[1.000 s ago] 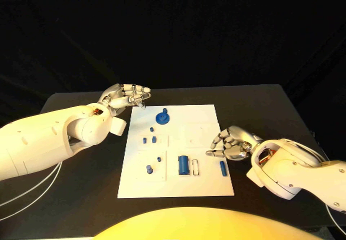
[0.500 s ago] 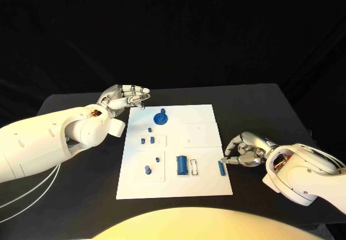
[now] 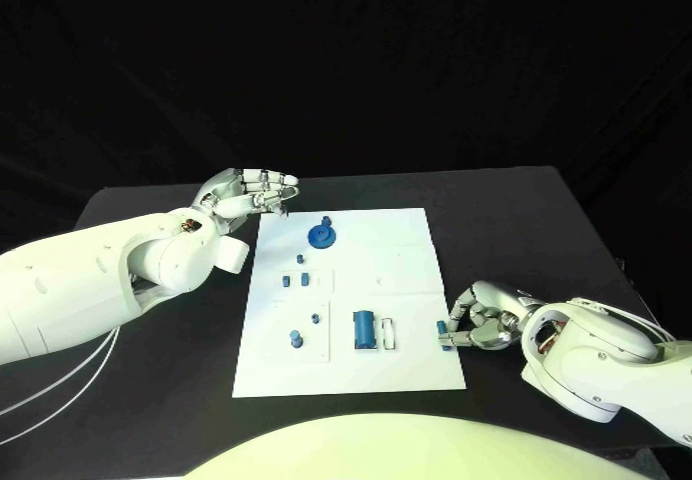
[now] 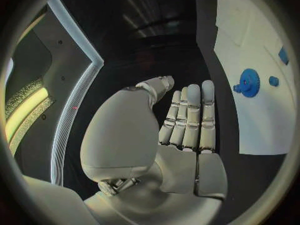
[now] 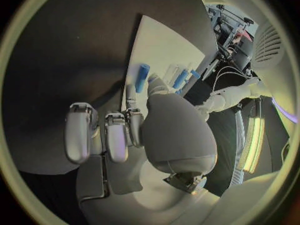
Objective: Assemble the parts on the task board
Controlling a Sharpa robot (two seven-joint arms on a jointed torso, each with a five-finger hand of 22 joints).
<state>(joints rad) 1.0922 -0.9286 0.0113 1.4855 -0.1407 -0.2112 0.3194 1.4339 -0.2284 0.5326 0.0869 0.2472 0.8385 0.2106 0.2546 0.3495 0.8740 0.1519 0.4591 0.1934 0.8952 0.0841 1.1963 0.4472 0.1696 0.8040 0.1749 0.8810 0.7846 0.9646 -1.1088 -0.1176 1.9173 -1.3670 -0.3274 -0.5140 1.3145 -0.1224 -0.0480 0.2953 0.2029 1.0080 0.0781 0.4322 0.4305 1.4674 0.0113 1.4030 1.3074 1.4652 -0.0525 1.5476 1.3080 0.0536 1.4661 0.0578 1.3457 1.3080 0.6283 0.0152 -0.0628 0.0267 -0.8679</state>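
Parts [image 3: 365, 329] on the task board [image 3: 397, 250], left hand [image 3: 254, 192] behind-left, right hand [image 3: 480, 322] apparently at right edge

White task board [image 3: 389, 290] flat mid-table, small blue parts [image 3: 366, 329] scattered on it

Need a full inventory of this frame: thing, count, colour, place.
Table: one, black, under everything.
Task board: one, white, middle of the table.
Gear: one, blue, far end of the board.
Cylinder: one, blue, near end of the board, beside a white slot.
Bar: one, blue, near right edge of the board, at the right hand's fingertips.
Small parts: several, blue, along the board's left side; too small to count surely.
Left hand: silver, raised off the board's far left corner, holding nothing.
Right hand: silver, at the board's right edge; whether it grips the bar is unclear.
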